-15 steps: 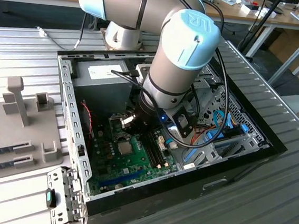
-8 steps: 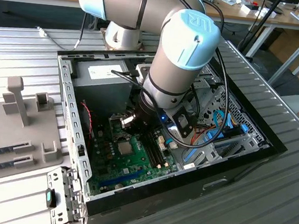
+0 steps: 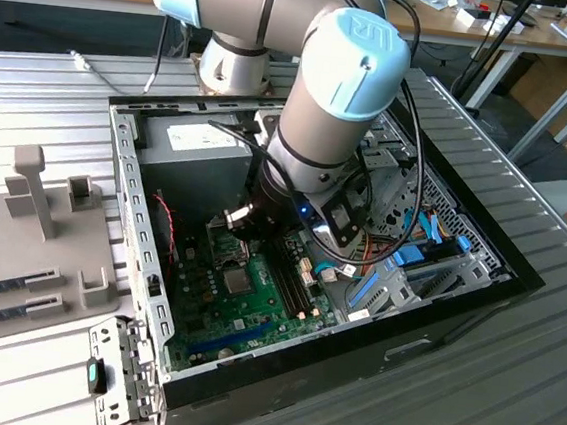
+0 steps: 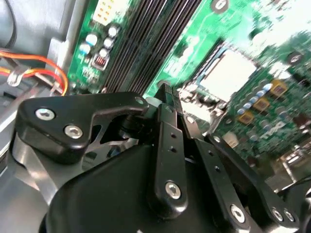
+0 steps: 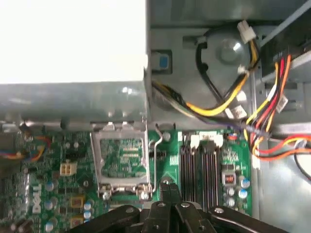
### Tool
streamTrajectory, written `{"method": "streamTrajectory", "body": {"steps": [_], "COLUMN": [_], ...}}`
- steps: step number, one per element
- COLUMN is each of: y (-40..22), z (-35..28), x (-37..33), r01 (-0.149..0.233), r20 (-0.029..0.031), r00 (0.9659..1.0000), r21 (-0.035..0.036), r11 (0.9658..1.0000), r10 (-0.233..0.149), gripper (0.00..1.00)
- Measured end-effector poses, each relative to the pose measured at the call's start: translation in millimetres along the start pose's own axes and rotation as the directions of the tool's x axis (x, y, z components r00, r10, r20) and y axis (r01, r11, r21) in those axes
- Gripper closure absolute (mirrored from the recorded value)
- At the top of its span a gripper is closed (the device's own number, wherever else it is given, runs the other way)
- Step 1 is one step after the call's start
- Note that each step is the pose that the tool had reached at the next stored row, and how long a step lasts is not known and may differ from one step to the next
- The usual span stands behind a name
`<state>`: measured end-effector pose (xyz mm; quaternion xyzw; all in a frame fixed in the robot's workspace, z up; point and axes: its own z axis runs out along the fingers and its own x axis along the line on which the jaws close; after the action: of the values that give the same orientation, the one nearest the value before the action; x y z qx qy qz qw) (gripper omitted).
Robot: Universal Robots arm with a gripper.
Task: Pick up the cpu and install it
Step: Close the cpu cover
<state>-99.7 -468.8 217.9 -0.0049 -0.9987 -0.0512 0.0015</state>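
Right now I have the grey and pale-blue robot arm reaching down into the open black desktop computer case. The case lies flat near the middle of the ribbed grey metal counter. The jaws hang low over the green motherboard inside the case, close to its silver socket frame.

In both wrist views the slim black metal fingers come together at their tips, so I read the jaws as closed. I see nothing held between them.

The cpu, a small flat square chip with a silver-grey top, sits on the motherboard beside that socket frame. In the second wrist view it shows as a pale bright square just past the fingertips and apart from them. In the first wrist view the thin wire lever of the socket stands beside the frame, on the side toward the long black memory slots.

A bundle of yellow, red and orange cables runs along the bare metal case wall beyond the slots. Toward the counter's edge at the exterior view's left lies a pale grey moulded fixture tray with upright posts, well apart from the case.
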Motion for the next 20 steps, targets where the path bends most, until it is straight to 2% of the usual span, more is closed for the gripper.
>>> {"method": "streamTrajectory", "body": {"steps": [1,2,4,6,8,12,13,14,15,16,17,18,19,20], "y": [0.3,0.4,0.8,1.0,0.9,0.7,0.7,0.7,0.7,0.8,0.8,0.8,0.7,0.7], "z": [-0.1,0.0,0.2,1.1,2.1,4.1,4.4,4.4,4.4,4.4,4.4,4.5,4.7,5.0], "x": [-2.5,-4.2,-9.0,-13.1,-13.2,-13.2,-13.8,-15.0,-15.9,-17.3,-17.8,-18.0,-18.0,-18.0], "r01": [0.000,0.001,0.006,0.019,0.047,0.125,0.143,0.149,0.152,0.156,0.161,0.165,0.180,0.195], "r20": [-0.0014,-0.0017,-0.0047,-0.0094,-0.0128,-0.0202,-0.0212,-0.0191,-0.0169,-0.0130,-0.0110,-0.0103,-0.0106,-0.0115], "r00": [1.0000,1.0000,1.0000,0.9998,0.9987,0.9916,0.9891,0.9880,0.9875,0.9867,0.9860,0.9852,0.9822,0.9790], "r21": [-0.0433,-0.0665,-0.0864,-0.0930,-0.0956,-0.1059,-0.1177,-0.1406,-0.1597,-0.1916,-0.2084,-0.2160,-0.2261,-0.2314], "r11": [0.9991,0.9978,0.9962,0.9955,0.9943,0.9865,0.9828,0.9788,0.9754,0.9689,0.9648,0.9624,0.9573,0.9530], "r10": [0.000,-0.001,-0.006,-0.020,-0.048,-0.128,-0.146,-0.153,-0.157,-0.162,-0.167,-0.171,-0.187,-0.204], "gripper": [0.89,0.89,0.89,0.89,0.89,0.89,0.89,0.89,0.89,0.89,0.89,0.89,0.89,0.89]}}
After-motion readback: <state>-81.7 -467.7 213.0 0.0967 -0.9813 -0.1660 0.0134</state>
